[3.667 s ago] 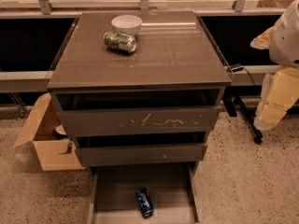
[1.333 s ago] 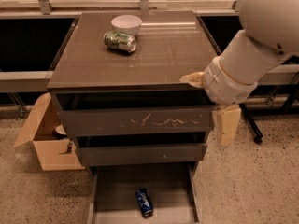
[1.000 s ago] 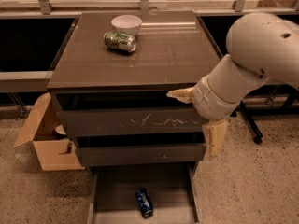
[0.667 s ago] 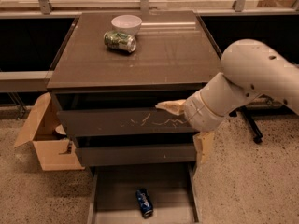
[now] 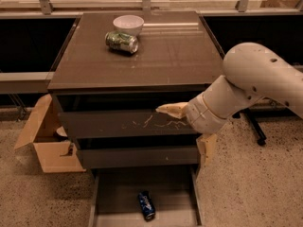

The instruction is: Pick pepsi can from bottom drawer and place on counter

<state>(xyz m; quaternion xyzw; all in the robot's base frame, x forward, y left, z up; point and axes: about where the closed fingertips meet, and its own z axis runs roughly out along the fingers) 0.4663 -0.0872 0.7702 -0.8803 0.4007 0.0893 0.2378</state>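
The pepsi can (image 5: 147,205), dark blue, lies on its side on the floor of the bottom drawer (image 5: 118,197), which is pulled out at the bottom of the view. The counter (image 5: 161,56) is the glossy grey-brown top of the cabinet. My gripper (image 5: 182,136) hangs in front of the scratched top drawer, at the cabinet's right side, well above and to the right of the can. Its two beige fingers (image 5: 171,110) are spread wide apart, one pointing left and one pointing down. It is open and holds nothing.
A green-and-silver can (image 5: 122,41) lies beside a white bowl (image 5: 128,23) at the counter's back left. An open cardboard box (image 5: 47,143) stands on the floor left of the cabinet. A chair base (image 5: 253,126) stands to the right. My white arm (image 5: 258,77) crosses the right side.
My arm has swung in from the right and moved down and left, bringing the gripper in front of the drawer fronts. The pepsi can and the counter items have not moved.
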